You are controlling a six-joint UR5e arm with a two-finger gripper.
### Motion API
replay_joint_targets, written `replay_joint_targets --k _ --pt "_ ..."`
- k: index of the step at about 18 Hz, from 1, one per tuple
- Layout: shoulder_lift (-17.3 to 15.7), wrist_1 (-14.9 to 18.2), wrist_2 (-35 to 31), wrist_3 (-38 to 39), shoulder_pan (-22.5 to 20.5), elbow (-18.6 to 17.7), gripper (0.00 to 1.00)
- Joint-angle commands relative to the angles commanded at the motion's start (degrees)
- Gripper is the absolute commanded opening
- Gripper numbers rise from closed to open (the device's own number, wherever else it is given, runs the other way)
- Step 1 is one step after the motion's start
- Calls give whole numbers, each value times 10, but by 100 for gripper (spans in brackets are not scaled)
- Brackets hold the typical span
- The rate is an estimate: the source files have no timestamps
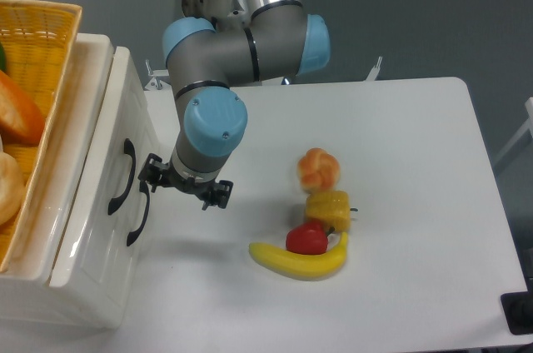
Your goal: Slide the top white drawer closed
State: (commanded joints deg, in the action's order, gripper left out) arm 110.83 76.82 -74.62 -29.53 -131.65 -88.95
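Observation:
The white cabinet [79, 228] stands at the table's left edge, its front facing right. The top white drawer [108, 132] carries the upper black curved handle [123, 176]; its front stands a little out from the cabinet body along a thin seam. The lower drawer's handle [138, 214] sits just beside it. My gripper [185, 186] points down right in front of the drawer fronts. Its black fingers [151, 175] spread to both sides, and the left one is close to the handles. It holds nothing. The fingertips are visible on both sides of the wrist.
A yellow wicker basket [46, 28] with toy food sits on the cabinet top. On the table [416, 136] to my right lie an orange bun-like toy [318, 169], a yellow toy [328, 206], a red toy [306, 239] and a banana [300, 262].

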Motion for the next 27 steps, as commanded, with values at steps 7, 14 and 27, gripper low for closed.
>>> replay_joint_targets --k 7,14,27 --pt "-8 -3 -56 -15 -47 32 100" --pt "-48 -1 -59 -134 -125 40 100" --pt "-135 27 -122 -294 -208 15 100"
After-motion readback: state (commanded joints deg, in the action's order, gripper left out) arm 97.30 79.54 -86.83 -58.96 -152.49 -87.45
